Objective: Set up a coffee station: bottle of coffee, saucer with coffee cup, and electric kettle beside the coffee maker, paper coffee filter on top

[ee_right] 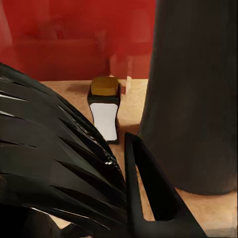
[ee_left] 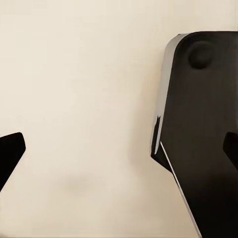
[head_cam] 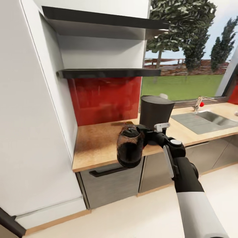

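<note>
The right gripper [head_cam: 142, 138], at the end of a black and white arm, is clamped on the small rounded black glassy electric kettle [head_cam: 129, 146], which hangs above the front edge of the long light wood-grain kitchen countertop [head_cam: 96, 145]. Just behind the kettle stands the tall dark grey cylinder of the coffee maker [head_cam: 155, 111] on the countertop, to the right of the glossy red backsplash [head_cam: 105, 97]. In the right wrist view, the small dark bottle of coffee [ee_right: 104, 109] with white label and tan-brown cap stands upright on the worktop beside the coffee maker. The thin black kitchen shelf [head_cam: 105, 72] hangs above. The left gripper [ee_left: 119, 153] has its fingers [ee_left: 10, 153] spread wide apart over pale floor [ee_left: 79, 99], holding nothing.
</note>
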`<state>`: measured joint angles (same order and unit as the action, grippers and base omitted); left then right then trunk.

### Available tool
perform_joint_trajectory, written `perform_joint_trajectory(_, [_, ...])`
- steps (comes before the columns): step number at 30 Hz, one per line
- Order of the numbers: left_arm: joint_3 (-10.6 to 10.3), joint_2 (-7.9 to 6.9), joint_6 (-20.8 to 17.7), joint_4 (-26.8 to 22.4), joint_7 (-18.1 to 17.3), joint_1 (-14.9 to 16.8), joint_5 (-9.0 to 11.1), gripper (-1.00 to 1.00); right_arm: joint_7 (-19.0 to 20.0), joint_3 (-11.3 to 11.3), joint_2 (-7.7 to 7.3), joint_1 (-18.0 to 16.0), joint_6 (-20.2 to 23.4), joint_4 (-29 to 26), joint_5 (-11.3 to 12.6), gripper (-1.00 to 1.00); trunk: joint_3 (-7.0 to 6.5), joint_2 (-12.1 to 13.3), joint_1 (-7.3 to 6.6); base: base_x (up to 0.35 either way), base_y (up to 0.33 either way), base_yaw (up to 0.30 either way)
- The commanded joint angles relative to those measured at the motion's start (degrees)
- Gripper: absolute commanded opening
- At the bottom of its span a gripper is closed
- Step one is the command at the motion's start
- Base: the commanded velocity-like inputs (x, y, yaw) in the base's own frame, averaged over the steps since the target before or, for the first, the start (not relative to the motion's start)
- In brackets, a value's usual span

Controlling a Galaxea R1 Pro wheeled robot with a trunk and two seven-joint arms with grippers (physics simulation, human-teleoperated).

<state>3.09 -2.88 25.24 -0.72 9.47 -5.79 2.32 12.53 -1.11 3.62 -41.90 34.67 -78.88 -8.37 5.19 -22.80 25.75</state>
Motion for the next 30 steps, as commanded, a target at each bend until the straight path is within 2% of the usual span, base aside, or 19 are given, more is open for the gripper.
perform_joint_trajectory(1, [0.25,-0.01,0.16,-0.07,-0.15,-0.02,0.24,1.00,0.48,-0.12,0.07,-0.06,0.22,-0.06,-0.51,-1.00,0.11,-0.12,0.04,0.000,0.000,-0.295])
perform_joint_trajectory(30, [0.25,-0.02,0.16,-0.07,-0.15,-0.04,0.23,1.00,0.48,-0.12,0.07,-0.03,0.22,-0.03,-0.53,-1.00,0.11,-0.12,0.04,0.000,0.000,-0.296])
